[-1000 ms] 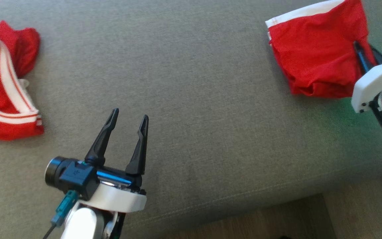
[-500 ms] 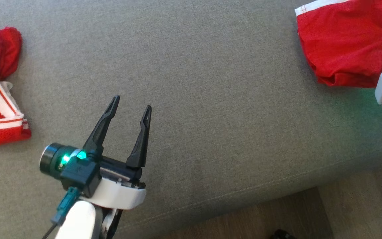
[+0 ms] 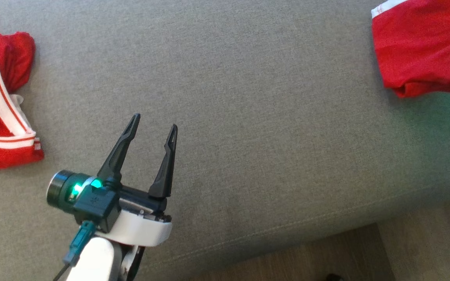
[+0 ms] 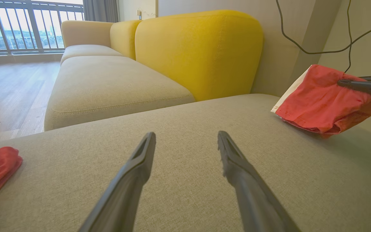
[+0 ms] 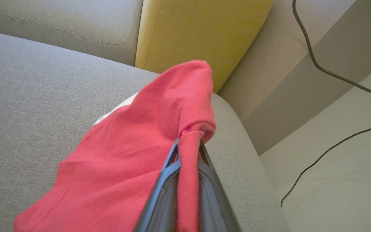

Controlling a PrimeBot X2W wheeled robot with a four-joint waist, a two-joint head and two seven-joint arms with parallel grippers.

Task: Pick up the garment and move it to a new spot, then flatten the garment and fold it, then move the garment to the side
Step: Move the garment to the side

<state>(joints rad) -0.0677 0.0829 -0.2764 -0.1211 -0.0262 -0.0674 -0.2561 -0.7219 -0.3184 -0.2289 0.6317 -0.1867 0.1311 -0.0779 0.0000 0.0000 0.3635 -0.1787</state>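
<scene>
1. Head view: the folded red garment (image 3: 420,47) is now at the far right of the grey sofa seat (image 3: 248,97), further right than a second ago. The seat's front seam has barely shifted, so the cloth has travelled, not the camera.
2. The right hand (image 5: 188,149) is clamped on a rolled edge of the garment, with cloth pinched between its two fingers. The rest drapes down toward the seat, near its right-hand edge and the yellow backrest (image 5: 201,29).
3. The left hand (image 3: 155,121) holds almost the same place as before, hovering over the middle of the seat with its fingers apart and nothing between them.
4. A striped red garment (image 3: 2,117) lies at the left end, well apart from the first.
5. This looks like the last stage — the move to the side. What likely remains is to lower and let go; so close to the edge, the fold could slump or slide off.
</scene>
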